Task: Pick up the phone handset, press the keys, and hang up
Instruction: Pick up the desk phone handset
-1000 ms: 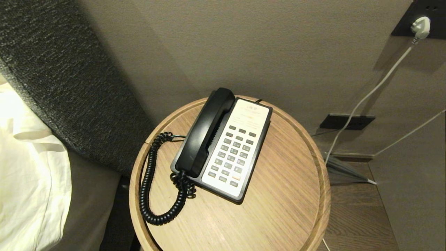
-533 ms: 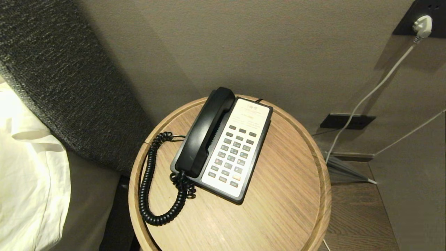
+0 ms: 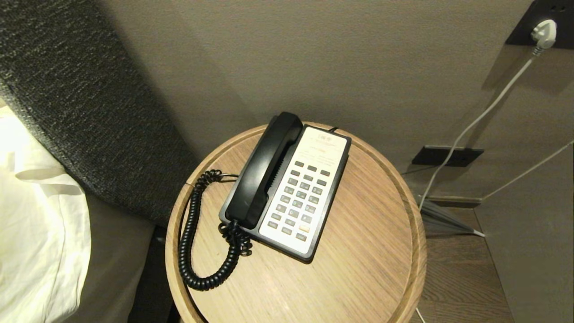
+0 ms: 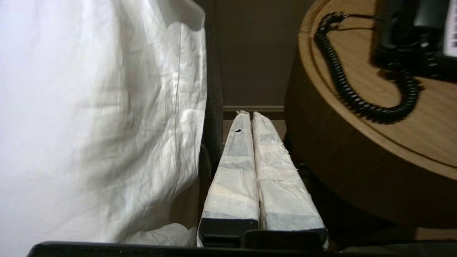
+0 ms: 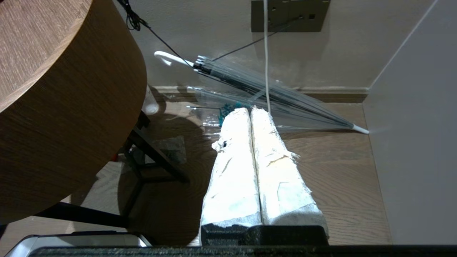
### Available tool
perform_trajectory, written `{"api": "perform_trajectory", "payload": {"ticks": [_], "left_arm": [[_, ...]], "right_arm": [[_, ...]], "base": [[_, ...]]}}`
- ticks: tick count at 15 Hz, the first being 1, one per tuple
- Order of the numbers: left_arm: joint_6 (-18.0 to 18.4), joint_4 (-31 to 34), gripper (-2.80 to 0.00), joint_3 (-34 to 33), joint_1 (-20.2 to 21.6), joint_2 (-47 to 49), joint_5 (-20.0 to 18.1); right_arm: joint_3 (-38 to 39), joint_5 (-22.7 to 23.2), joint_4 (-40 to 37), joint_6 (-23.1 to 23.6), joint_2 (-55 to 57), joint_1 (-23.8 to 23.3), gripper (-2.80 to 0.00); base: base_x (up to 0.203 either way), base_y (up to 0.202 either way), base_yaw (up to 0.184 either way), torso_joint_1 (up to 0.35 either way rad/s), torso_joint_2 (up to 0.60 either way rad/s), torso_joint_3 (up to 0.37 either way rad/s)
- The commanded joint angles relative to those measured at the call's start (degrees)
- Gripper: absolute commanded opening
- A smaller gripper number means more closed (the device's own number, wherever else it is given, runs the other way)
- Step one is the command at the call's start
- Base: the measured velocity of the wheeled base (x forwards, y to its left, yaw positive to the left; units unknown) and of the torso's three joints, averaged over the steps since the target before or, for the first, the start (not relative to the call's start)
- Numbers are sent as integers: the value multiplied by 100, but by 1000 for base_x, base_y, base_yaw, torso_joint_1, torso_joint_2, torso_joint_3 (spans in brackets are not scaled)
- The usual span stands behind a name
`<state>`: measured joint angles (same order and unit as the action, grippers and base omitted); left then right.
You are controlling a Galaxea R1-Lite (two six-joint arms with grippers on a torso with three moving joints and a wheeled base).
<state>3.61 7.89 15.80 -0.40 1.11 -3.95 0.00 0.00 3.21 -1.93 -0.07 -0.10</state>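
**Handset on its cradle, both grippers low**

Nearest, the left gripper (image 4: 251,113) hangs between white bedding (image 4: 89,117) and the round wooden table (image 3: 358,251), jaws pressed together, empty. The right gripper (image 5: 250,109), likewise closed, sits over the floor beside an umbrella (image 5: 271,89). Farther off, the phone handset (image 3: 264,168) lies on the phone base (image 3: 309,188), its coiled cord (image 3: 193,242) looping left.

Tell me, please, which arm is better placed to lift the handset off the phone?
Probably the left: the phone handset lies on the phone's left side, and the left end effector is below the table on that side.
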Motion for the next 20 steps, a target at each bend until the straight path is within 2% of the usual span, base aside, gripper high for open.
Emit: {"api": "perform_trajectory", "payload": {"ticks": [1, 3, 6, 8, 11, 12, 14, 16, 17, 18, 20], "left_arm": [[-56, 846, -280, 1070, 2, 835, -199], [-268, 1034, -280, 1967, -5, 2265, -437], [-529, 1198, -280, 3685, -43, 4582, -814], [-622, 1469, -280, 4875, -245, 5905, -952], [-927, 2496, -280, 6894, -983, 7322, -1041], [-1028, 2936, -280, 7390, -1393, 7678, -986], [-1126, 3574, -280, 7777, -2190, 8015, -622], [-1217, 3757, -280, 7829, -2886, 8115, -318], [-1233, 3792, -280, 7827, -3199, 8151, -44], [-1216, 3817, -280, 7838, -3426, 8261, 382], [-1154, 3833, -280, 7833, -3602, 8389, 589]], "right_arm": [[123, 0, 4, -1, -1, 1, -280], [123, 0, 4, -1, -1, 1, -280], [123, 0, 4, -1, -1, 1, -280], [123, 0, 4, -1, -1, 1, -280], [123, 0, 4, -1, -1, 1, -280], [123, 0, 4, -1, -1, 1, -280], [123, 0, 4, -1, -1, 1, -280], [123, 0, 4, -1, -1, 1, -280], [123, 0, 4, -1, -1, 1, -280], [123, 0, 4, -1, -1, 1, -280], [123, 0, 4, -1, -1, 1, -280]], "base": [[0, 0, 0, 0, 0, 0], [0, 0, 0, 0, 0, 0], [0, 0, 0, 0, 0, 0], [0, 0, 0, 0, 0, 0], [0, 0, 0, 0, 0, 0], [0, 0, 0, 0, 0, 0], [0, 0, 0, 0, 0, 0], [0, 0, 0, 0, 0, 0], [0, 0, 0, 0, 0, 0], [0, 0, 0, 0, 0, 0], [0, 0, 0, 0, 0, 0]]}}
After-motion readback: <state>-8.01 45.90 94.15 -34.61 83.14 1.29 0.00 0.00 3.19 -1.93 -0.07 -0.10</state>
